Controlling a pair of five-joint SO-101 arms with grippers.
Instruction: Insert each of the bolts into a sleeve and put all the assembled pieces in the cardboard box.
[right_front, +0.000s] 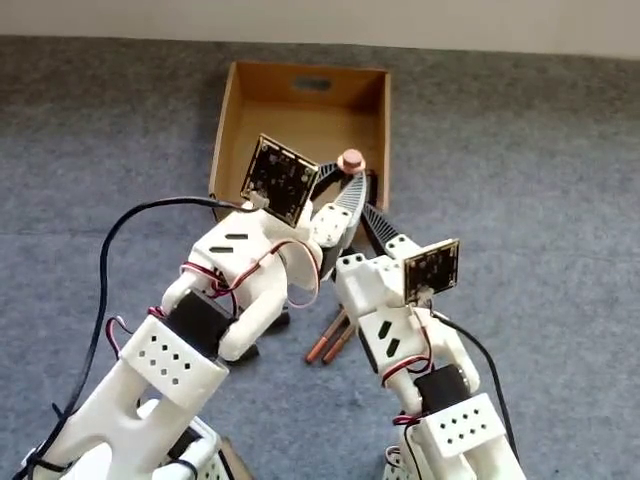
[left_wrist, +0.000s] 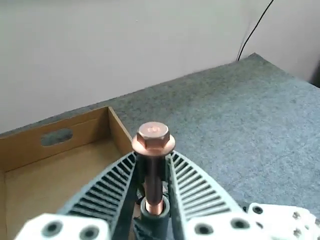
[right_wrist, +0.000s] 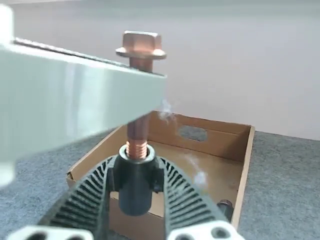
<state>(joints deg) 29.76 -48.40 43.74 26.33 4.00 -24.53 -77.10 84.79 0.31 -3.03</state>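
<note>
Two claws meet above the near edge of the cardboard box (right_front: 228, 120). The left claw (left_wrist: 152, 159) is clenched on a copper bolt (left_wrist: 153, 141), upright, head up. Its threaded tip sits in the mouth of a black sleeve (right_wrist: 134, 187), gripped by the right claw (right_wrist: 136, 165). Two more bolts (right_front: 330, 340) lie side by side on the grey table (right_front: 520, 180), between the arms.

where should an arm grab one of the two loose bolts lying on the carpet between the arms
Probably the shank, from straight above. The two loose bolts lie flat on the carpet, slanted and close together, seeming to spread slightly at the ends away from the cardboard box. Set the jaws across one shank near that end, where a jaw has room between them.
</note>
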